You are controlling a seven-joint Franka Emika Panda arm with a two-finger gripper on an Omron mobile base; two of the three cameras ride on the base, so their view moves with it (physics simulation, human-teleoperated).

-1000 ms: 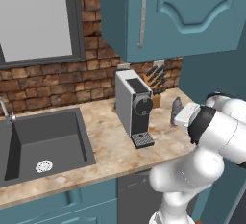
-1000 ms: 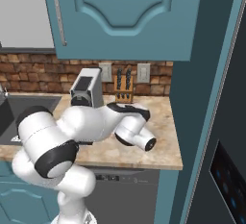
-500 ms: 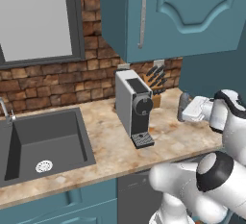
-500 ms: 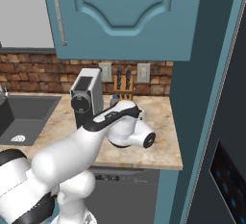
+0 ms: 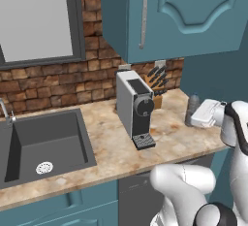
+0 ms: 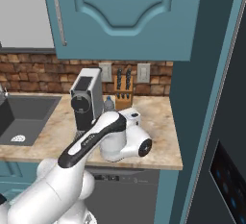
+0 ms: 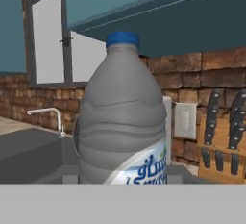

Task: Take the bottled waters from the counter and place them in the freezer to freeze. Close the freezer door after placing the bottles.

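Hand view: fingers closed around the grey-blue bottle (image 7: 122,122).

In the hand view the grey bottle (image 7: 122,117) is cut off at its foot, at 6 o'clock, so the fingertips and any contact cannot be told. In the left base view the white hand covers the bottle's (image 5: 193,109) right side, at 3 o'clock. The freezer door (image 6: 226,136) runs off the right edge.
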